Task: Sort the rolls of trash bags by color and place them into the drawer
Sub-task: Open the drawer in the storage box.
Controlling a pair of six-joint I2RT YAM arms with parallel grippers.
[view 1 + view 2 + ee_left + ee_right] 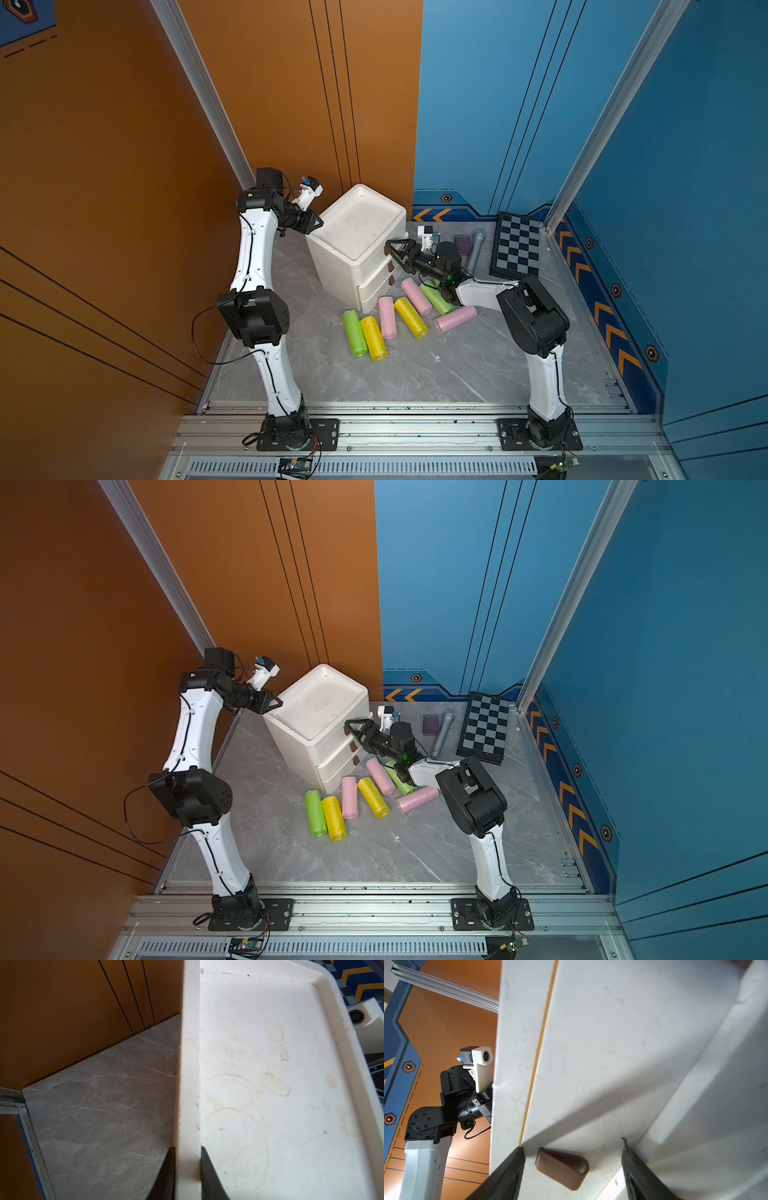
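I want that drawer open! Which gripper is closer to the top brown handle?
Right. The right gripper straddles the handle, open; the left gripper pinches the cabinet rim opposite.

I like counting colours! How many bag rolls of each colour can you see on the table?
Pink rolls: 3
Green rolls: 2
Yellow rolls: 2
Total: 7 in view

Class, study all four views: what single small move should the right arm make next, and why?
Probably close the right fingers on the brown handle of the top drawer. They stand open on either side of it, the drawer looks shut, the left fingers clamp the cabinet's rim, and the rolls lie on the table.
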